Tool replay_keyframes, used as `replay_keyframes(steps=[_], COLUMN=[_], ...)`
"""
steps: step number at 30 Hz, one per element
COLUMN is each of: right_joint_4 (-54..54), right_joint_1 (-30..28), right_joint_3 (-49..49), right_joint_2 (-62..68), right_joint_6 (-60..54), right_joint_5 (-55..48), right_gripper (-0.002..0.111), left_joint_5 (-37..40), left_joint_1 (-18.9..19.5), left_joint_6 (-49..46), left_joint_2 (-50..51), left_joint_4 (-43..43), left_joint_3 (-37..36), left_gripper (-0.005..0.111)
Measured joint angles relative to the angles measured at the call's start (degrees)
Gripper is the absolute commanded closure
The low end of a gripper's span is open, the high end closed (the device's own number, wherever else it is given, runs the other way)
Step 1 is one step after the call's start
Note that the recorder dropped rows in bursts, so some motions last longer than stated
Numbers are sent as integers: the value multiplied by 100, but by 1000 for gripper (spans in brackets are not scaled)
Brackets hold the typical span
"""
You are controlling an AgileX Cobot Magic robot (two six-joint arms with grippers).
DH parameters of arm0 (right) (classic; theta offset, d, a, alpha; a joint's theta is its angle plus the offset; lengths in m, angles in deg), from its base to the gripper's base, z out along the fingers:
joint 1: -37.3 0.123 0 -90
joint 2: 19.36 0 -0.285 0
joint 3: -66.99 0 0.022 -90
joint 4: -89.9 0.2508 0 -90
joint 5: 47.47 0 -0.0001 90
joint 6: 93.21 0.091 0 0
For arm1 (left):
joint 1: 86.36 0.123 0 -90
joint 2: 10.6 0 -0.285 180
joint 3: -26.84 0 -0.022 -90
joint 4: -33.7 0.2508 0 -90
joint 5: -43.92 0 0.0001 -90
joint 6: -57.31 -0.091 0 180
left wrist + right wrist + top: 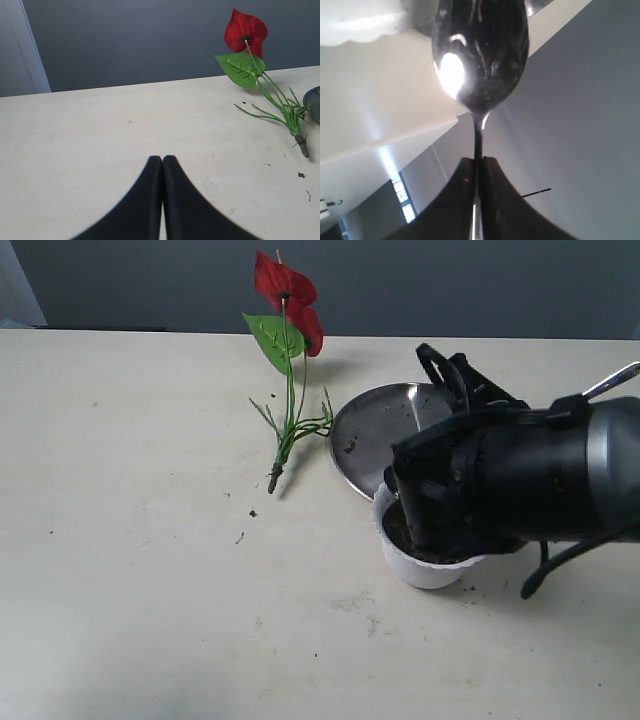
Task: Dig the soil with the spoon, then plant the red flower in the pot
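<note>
The red flower [286, 285] lies on the table with its stems [290, 430] pointing toward the front; it also shows in the left wrist view [246, 30]. The white pot [425, 565] holds dark soil [396, 527], and my right arm's black wrist [450, 490] covers most of it. My right gripper [478, 159] is shut on the thin handle of the spoon, whose soil-smeared bowl [480, 55] is next to the pot's scalloped rim [360, 25]. My left gripper [162, 159] is shut with nothing in it, high over bare table, well apart from the flower.
A round steel plate [380, 425] with a few soil crumbs lies behind the pot, beside the flower stems; its edge shows in the left wrist view [315, 102]. Loose crumbs of soil [252, 513] dot the table near the stem ends.
</note>
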Motion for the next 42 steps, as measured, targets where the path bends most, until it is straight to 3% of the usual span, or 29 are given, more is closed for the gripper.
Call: replay_keyframes(steps=[8, 14, 31, 42], right_joint_4=[-337, -441, -807, -1001], right_joint_1=[118, 545, 1028, 1066], right_joint_3=[352, 352, 352, 352], right_joint_2=[23, 84, 1259, 1128], right_joint_6=[-98, -108, -87, -20], right_joint_5=[0, 0, -290, -119], right_gripper=[109, 109, 109, 109], left_joint_5=[0, 0, 0, 0], left_joint_1=[0, 0, 0, 0], left_joint_6=[0, 0, 0, 0], left_joint_2=[0, 0, 0, 0], left_joint_4=[0, 0, 0, 0], left_joint_3=[0, 0, 0, 0], left_gripper=[106, 106, 106, 106])
